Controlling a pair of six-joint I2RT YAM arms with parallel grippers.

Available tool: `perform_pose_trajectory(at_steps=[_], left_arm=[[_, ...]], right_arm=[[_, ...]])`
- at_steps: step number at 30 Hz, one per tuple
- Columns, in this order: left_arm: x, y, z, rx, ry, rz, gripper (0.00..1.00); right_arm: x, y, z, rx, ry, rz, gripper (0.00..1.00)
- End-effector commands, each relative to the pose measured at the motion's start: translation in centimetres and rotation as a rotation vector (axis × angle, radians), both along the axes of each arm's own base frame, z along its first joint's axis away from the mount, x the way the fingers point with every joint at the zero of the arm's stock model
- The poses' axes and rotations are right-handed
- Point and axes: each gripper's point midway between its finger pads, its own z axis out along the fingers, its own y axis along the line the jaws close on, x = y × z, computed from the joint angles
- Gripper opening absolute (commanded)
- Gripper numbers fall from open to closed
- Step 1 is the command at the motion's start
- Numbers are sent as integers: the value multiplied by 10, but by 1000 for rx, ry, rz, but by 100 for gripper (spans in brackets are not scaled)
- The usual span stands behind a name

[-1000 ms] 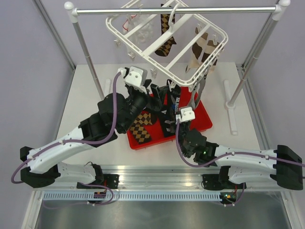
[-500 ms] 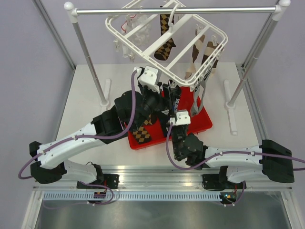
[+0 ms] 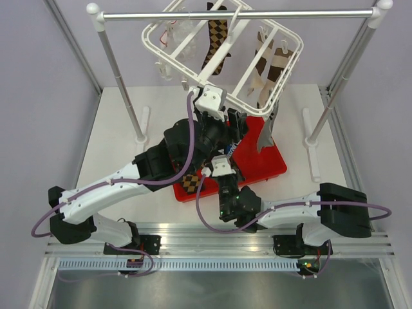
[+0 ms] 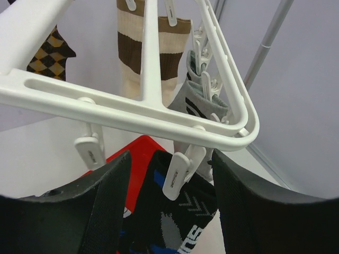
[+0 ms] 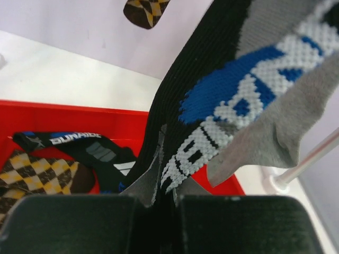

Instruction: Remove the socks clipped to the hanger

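Four socks hang on the tilted hanger (image 4: 159, 119) under the rail (image 3: 309, 12): a white sock with red trim, an argyle sock (image 3: 215, 38), a striped sock (image 4: 148, 47) and a grey sock (image 4: 198, 103) at the near corner. A fifth, the black sock (image 4: 180, 217), hangs below that corner, with a clip (image 4: 180, 169) at its top edge. Whether the clip bites it is hard to make out.

The left gripper (image 4: 175, 206) is spread wide, one finger on each side of the clip and black sock, touching neither.

The right gripper (image 5: 164, 203) is pressed together, pinching the black sock lower down. Its fingers are cut off by the frame edge.

From above, the arms hide both grippers' tips and most of the black sock.

Beneath is a red tray (image 3: 270, 161) holding two more socks, partly covered.
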Motion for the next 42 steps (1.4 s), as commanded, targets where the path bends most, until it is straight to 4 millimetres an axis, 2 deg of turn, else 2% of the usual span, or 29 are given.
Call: perform_pose_trajectory(at_steps=[1,9,17,22,29,37,42], left_arm=[[-2,4,26,-36,-48,14,66],[-7,5,25,23,-67,11,64],[-5,5,22,163,-104,89,63],[-10,-2,17,264,-134,148,61],[-14,-3,18,305,-143,194,59],[-6,-5,23,358,-177,255,57],[-3,-8,25,377,-192,274,52]], right_arm=[[-6,-6,32,204,-56,-26,1],[-8,2,36,143,-62,-21,1],[-8,5,41,127,-65,-17,1],[-8,8,46,120,-66,-12,1],[-8,9,48,123,-67,-7,1],[-8,10,49,125,-66,-4,1],[-9,9,51,124,-67,0,1]])
